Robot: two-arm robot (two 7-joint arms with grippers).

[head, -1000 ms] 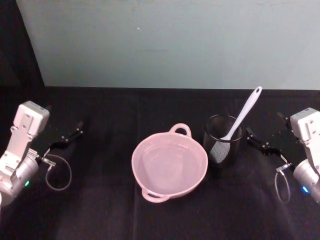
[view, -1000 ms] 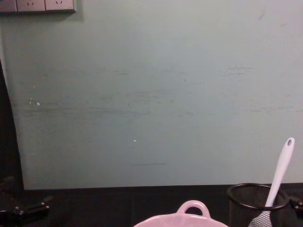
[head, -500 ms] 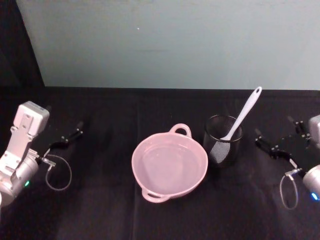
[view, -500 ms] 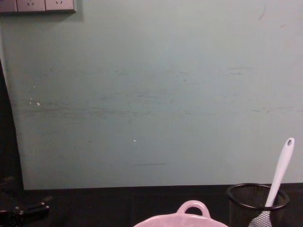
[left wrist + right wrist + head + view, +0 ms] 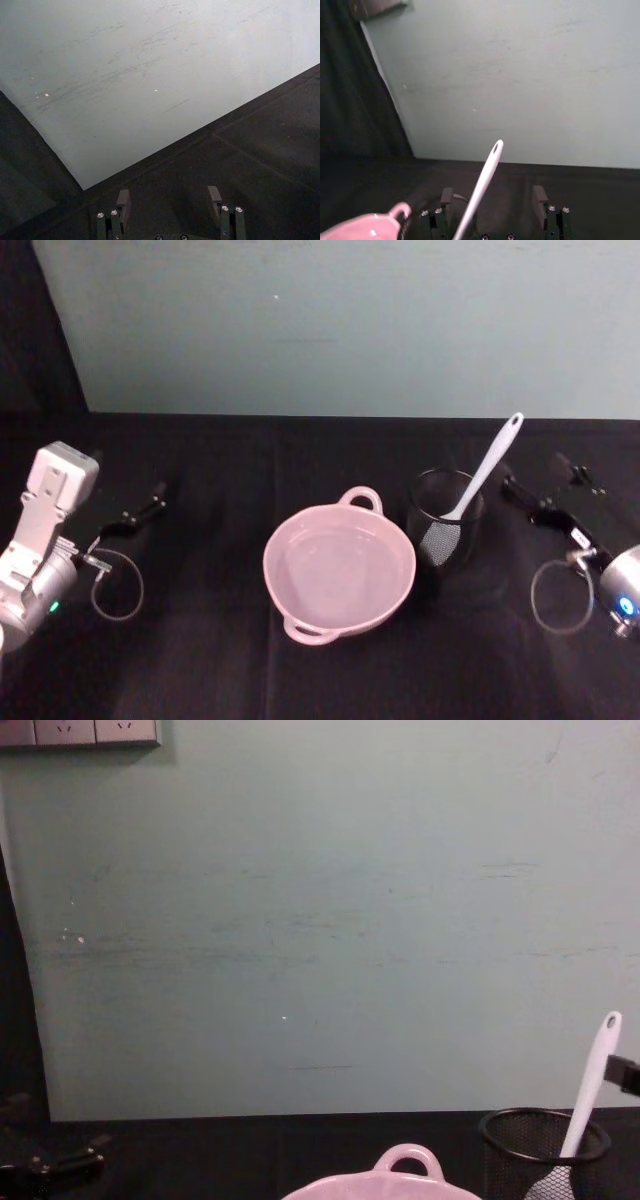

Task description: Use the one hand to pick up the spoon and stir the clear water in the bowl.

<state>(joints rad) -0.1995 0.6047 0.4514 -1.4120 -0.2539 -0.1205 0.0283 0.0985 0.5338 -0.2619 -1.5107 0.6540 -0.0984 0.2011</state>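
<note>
- Step in hand: the approach to the spoon. Nothing is grasped yet, and lifting and stirring are not yet begun.
- Right gripper: it hovers over the table just to the right of the mesh cup, with its fingers apart and nothing between them. In the right wrist view the spoon's handle rises across the gap of the open jaws, farther off and not touched.
- Spoon: it stands head-down in the mesh cup and leans to the right and toward the wall. Its holed tip is well above the cup's rim.
- Bowl: pale pink, it sits at the middle of the table just left of the cup. One loop handle faces the wall. A faint ring inside suggests the level of the water.
- Left gripper: it is parked at the far left, well apart from the bowl, with its fingers spread and empty.
- Next move, as a judgement: the right gripper must close in on the upper handle, line its jaws up across the slanted shaft, and clamp. It should then draw the spoon out along its lean, so that the light cup is not tipped.
- Surface: a black cloth covers the table; it is flat and bare around the three things.
- Room: a pale blue-green wall stands right behind the table. A socket plate is at its upper left in the chest view.
</note>
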